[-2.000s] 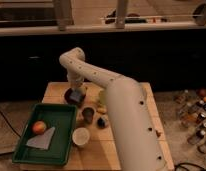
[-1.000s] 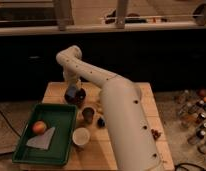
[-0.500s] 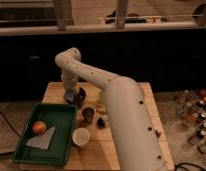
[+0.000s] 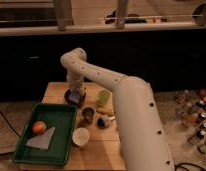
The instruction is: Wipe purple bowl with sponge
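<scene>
The purple bowl (image 4: 74, 98) sits near the back left of the wooden table (image 4: 98, 152), dark and round. My gripper (image 4: 75, 91) reaches straight down into it from the bent white arm (image 4: 121, 95). A small grey-blue block, the sponge (image 4: 74, 94), shows right under the gripper, on the bowl. The wrist hides most of the bowl's inside and how the sponge is held.
A green tray (image 4: 58, 115) at the front left holds an orange fruit (image 4: 39, 127) and a grey triangular cloth (image 4: 41, 141). Near the bowl stand a yellow-green cup (image 4: 104, 97), a dark cup (image 4: 88, 114), a white cup (image 4: 81, 136) and a small dark object (image 4: 102, 121). Bottles (image 4: 196, 117) crowd the right.
The arm's elbow and gripper swung a little left over the bowl, then back right. The bowl and the other objects stayed put.
</scene>
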Robot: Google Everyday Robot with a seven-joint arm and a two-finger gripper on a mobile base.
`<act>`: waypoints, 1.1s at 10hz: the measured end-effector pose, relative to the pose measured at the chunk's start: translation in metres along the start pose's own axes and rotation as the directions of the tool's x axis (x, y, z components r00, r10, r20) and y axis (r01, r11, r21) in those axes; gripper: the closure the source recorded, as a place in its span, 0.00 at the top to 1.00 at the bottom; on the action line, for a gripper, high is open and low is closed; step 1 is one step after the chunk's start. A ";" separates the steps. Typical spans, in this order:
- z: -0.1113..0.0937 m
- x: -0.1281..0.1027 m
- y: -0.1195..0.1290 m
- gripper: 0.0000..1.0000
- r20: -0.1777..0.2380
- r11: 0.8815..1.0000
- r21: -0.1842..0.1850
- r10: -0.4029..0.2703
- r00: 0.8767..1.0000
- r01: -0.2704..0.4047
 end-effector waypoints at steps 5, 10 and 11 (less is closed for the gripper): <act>0.000 0.030 -0.008 0.00 -0.042 0.999 0.004 0.037 0.998 -0.036; 0.012 0.019 -0.046 0.00 -0.034 0.999 0.004 -0.044 0.998 0.045; 0.014 0.009 -0.055 0.00 -0.024 0.997 0.004 -0.077 0.997 0.077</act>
